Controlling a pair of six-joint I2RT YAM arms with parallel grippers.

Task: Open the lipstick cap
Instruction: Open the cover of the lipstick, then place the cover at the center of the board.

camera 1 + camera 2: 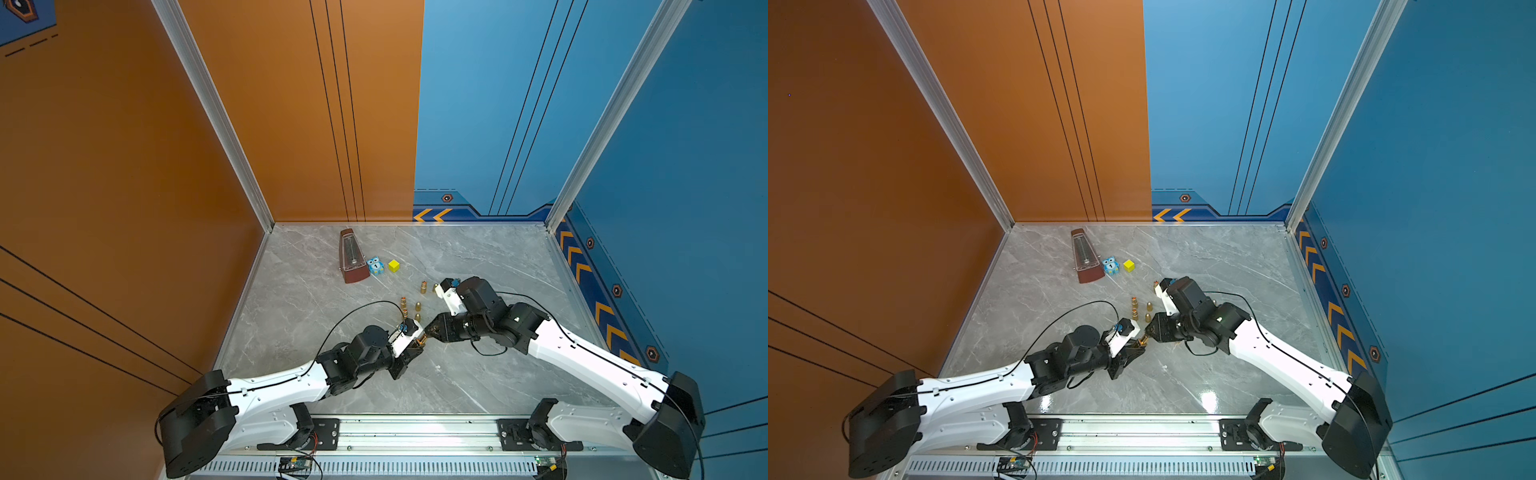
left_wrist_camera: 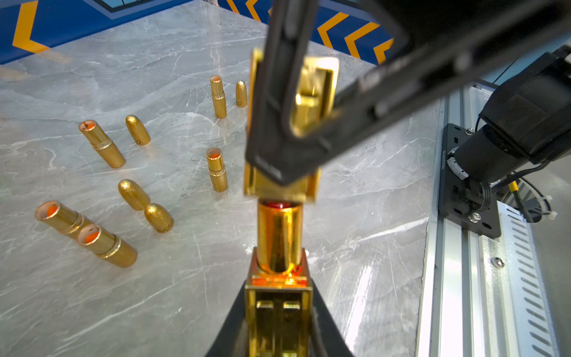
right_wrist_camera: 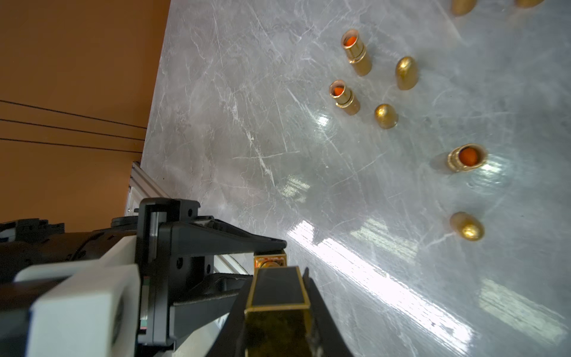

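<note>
A square gold lipstick [image 2: 278, 309] is held in the air between my two arms, over the front middle of the table. My left gripper [image 2: 278, 296] is shut on its base, also seen in a top view as the left gripper [image 1: 419, 342]. My right gripper [image 3: 278, 312] is shut on the square gold lipstick cap [image 3: 278, 289]. In the left wrist view the cap [image 2: 282, 190] has slid partly off. The round gold inner tube [image 2: 279, 235] is bared, with a sliver of red at its top. In a top view the right gripper [image 1: 432, 331] faces the left one.
Several open gold lipsticks [image 2: 103, 143] and bullet-shaped gold caps [image 2: 137, 129] stand on the marble table [image 1: 478, 374] just behind the grippers. A metronome [image 1: 352, 257], a blue owl cube [image 1: 375, 266] and a yellow cube [image 1: 394, 266] sit at the back. A metal rail [image 1: 415, 432] lines the front edge.
</note>
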